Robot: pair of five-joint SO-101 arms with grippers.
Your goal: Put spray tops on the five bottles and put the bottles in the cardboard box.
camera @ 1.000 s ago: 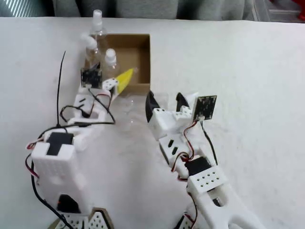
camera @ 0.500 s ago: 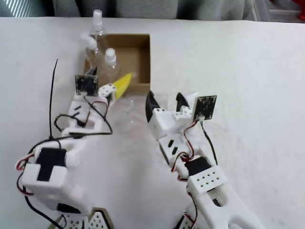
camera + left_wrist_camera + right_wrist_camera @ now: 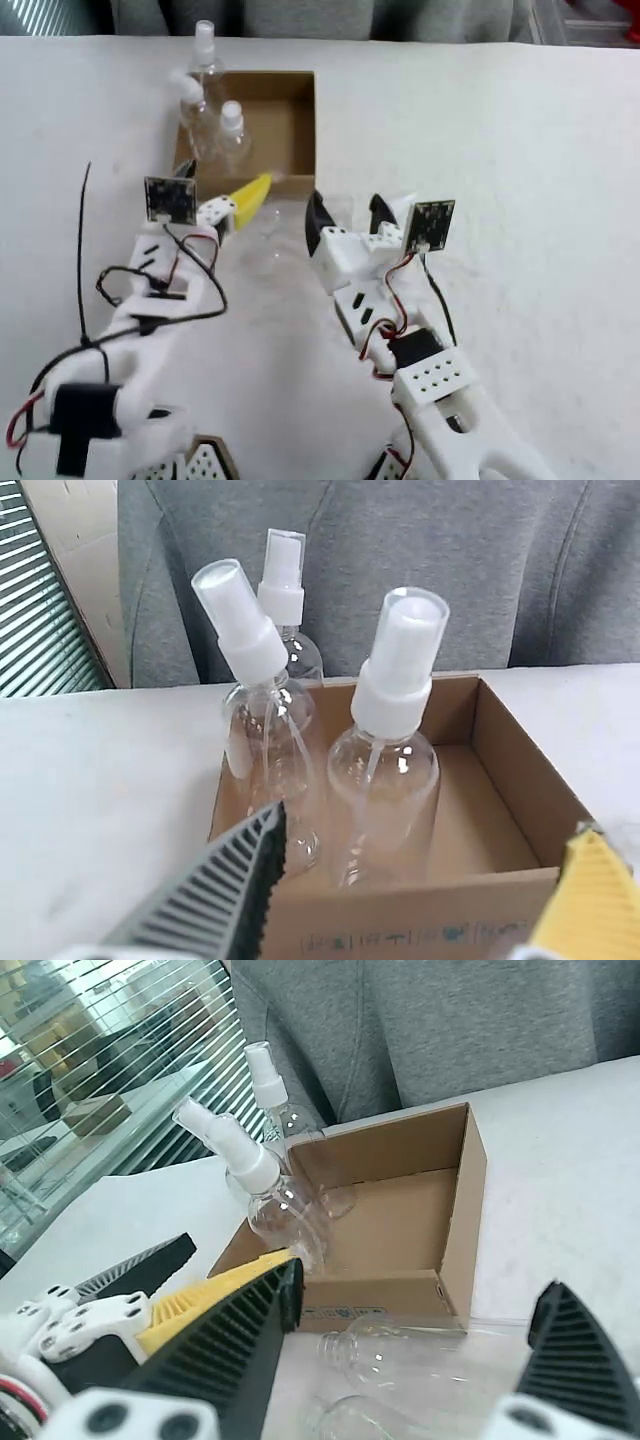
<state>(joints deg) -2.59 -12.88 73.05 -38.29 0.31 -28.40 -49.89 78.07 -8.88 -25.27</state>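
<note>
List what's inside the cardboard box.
Three clear plastic bottles with white spray tops, one tilted, one upright, one leaning in the far left corner, along the brown cardboard box's left wall. Its near wall hides the bases of the first two.

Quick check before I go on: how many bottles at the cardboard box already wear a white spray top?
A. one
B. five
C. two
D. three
D: the left wrist view shows three topped bottles, a tilted bottle and an upright bottle in the cardboard box, and a third bottle in its far left corner.
</note>
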